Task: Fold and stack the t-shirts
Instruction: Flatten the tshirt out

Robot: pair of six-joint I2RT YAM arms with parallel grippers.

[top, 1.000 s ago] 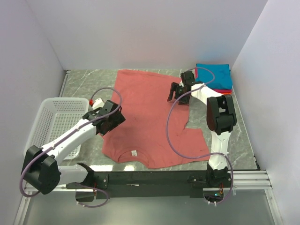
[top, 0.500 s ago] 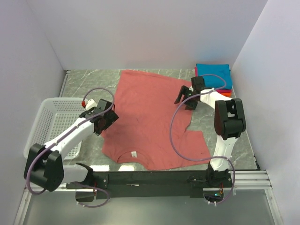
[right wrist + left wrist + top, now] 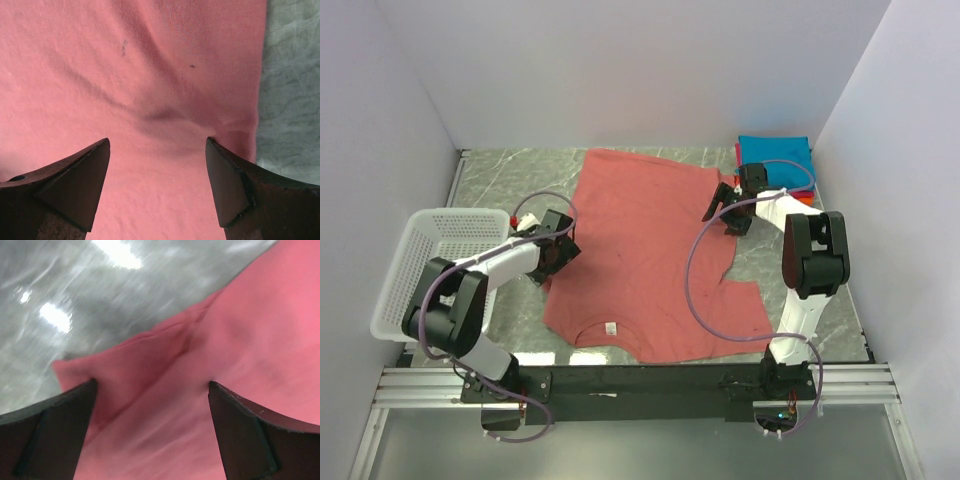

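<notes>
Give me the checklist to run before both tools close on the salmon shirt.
1. Left tool open: ok, jaws spread.
2. Right tool open: ok, jaws spread.
3. Salmon shirt cloth between each tool's jaws: ok, left at a sleeve edge, right by the side edge.
4. Tools touching the cloth: cannot tell.
5. Shirt smooth at the grasp spots: not ok, creases under both tools.
6. White basket apart from the shirt: ok.
</notes>
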